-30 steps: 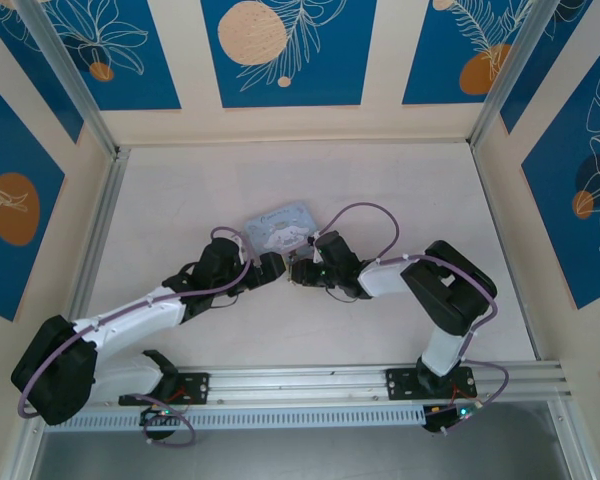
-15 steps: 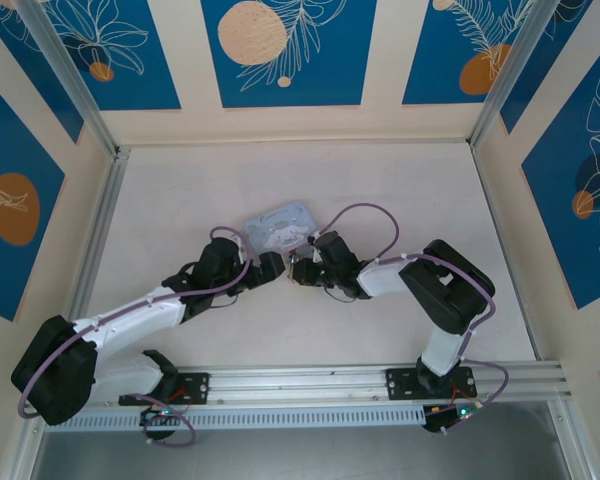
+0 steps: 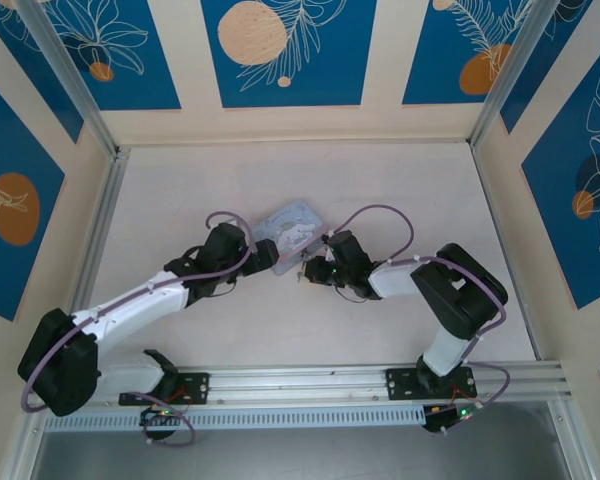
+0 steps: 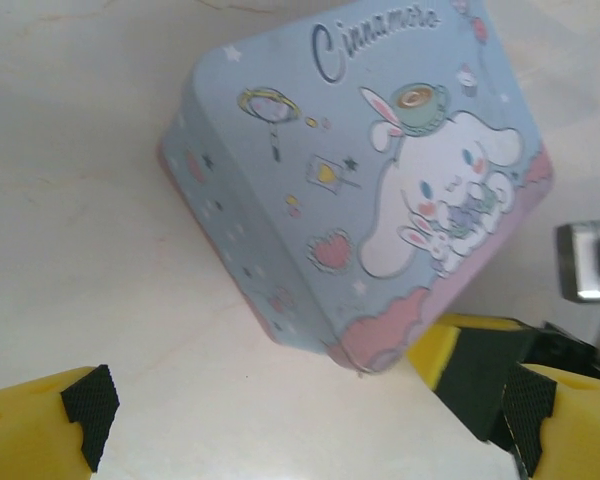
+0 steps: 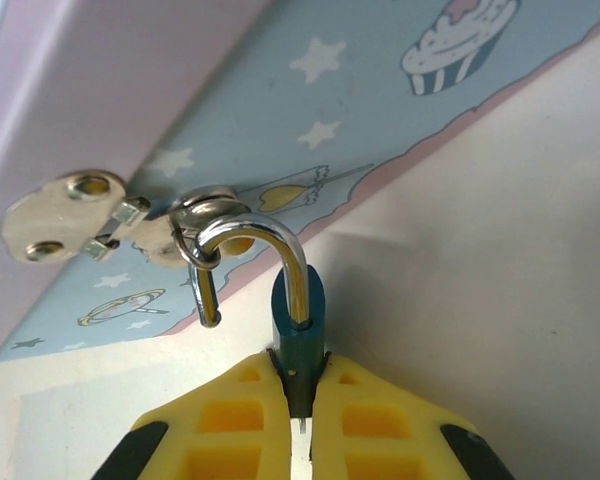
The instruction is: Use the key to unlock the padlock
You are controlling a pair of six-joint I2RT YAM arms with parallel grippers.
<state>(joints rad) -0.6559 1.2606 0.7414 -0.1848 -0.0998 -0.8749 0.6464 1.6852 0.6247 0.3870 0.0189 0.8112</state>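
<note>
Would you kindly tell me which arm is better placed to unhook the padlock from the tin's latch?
Right: the right gripper is shut on the padlock, whose shackle is hooked through the latch ring. The left gripper is open near the tin.

padlock (image 5: 312, 322) on hasp (image 5: 70, 215), tin (image 4: 360, 200) on table (image 3: 400, 190)

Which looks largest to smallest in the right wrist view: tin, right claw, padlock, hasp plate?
1. The tin, by far.
2. The right claw, though it sits nearest the camera, which inflates it.
3. The padlock and hasp plate look alike; the padlock's body is partly hidden in the claw, so unranked.
</note>
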